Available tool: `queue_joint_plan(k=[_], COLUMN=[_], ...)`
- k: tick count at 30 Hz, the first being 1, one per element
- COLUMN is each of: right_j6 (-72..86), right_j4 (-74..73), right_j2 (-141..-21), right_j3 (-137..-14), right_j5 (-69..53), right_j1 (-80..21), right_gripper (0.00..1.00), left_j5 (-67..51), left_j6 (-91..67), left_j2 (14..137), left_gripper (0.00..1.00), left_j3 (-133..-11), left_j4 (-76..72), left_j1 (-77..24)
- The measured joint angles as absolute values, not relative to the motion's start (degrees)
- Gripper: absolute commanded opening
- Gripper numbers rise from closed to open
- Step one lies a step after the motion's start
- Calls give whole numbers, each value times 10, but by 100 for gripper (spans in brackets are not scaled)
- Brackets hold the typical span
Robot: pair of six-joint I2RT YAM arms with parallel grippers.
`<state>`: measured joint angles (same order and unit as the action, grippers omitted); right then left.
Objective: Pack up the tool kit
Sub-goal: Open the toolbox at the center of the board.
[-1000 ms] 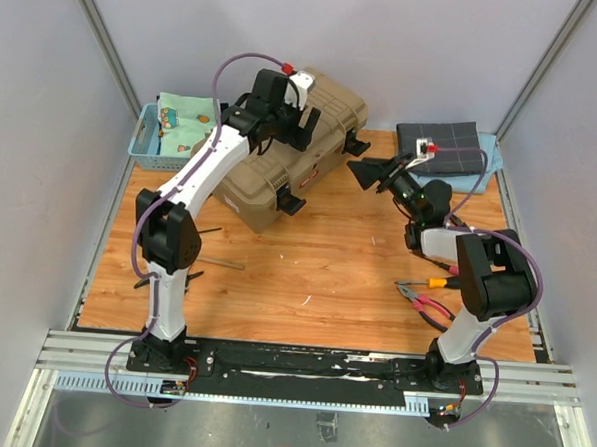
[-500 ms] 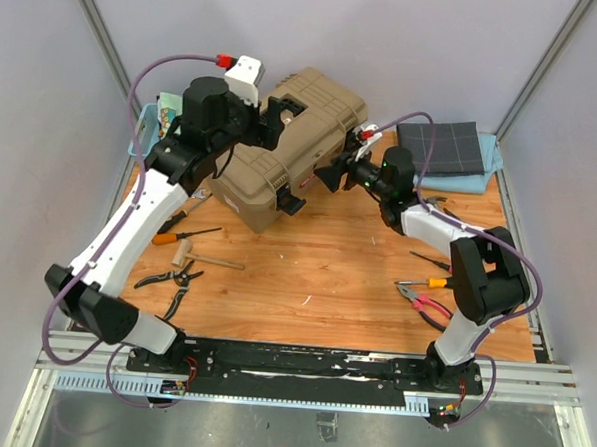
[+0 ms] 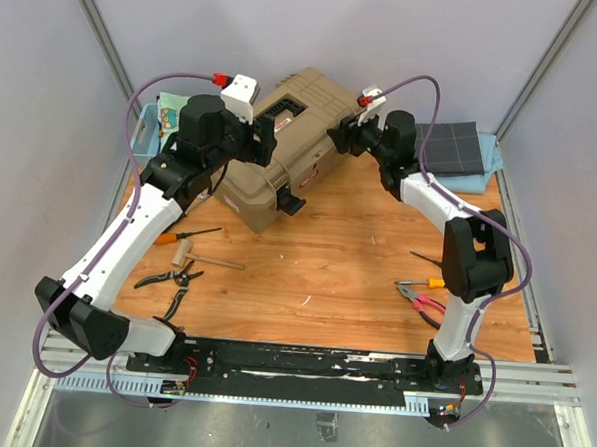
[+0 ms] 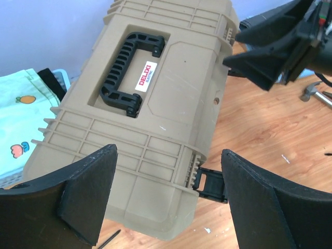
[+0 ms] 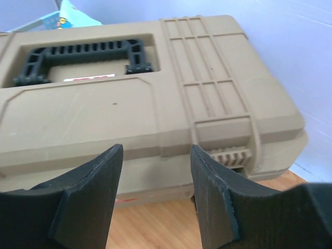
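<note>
The tan toolbox (image 3: 319,109) sits shut at the back of the table, with its black handle (image 4: 127,72) recessed in the lid. My left gripper (image 3: 269,144) is open and empty, hovering over the box's near-left corner (image 4: 168,202), with a black latch (image 4: 210,184) just below it. My right gripper (image 3: 345,136) is open and empty, close to the box's right front side (image 5: 155,192). It also shows in the left wrist view (image 4: 270,46). Pliers (image 3: 168,277), a hammer (image 3: 192,254) and a screwdriver (image 3: 178,237) lie at the left. Red-handled pliers (image 3: 426,306) and a screwdriver (image 3: 432,283) lie at the right.
A blue mesh basket (image 3: 146,140) with patterned cloth stands at the back left behind my left arm. A folded dark grey cloth (image 3: 455,147) lies at the back right. Bare wood (image 3: 317,255) runs between the two groups of tools.
My left arm has stretched out and its gripper has drawn back from over the lid to the box's near-left corner. My right gripper has reached back to the box's right side.
</note>
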<state>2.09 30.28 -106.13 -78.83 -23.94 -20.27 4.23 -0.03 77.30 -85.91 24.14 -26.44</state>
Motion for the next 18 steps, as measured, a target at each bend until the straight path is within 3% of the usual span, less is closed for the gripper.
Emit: queue_joint_plan(k=[12,18], right_j6=[3,5], right_j4=[282,281], right_j2=[-1147,-1170], right_j3=[-860,-890], right_j5=[-257,-274], right_j1=[-169,-160], right_gripper=[51,30], left_j5=[38,37], left_j6=[2,8], left_j2=[768,768], left_gripper=[86,87], left_j3=[-840,-832], left_j4=[240,240], left_j1=[-264,-264])
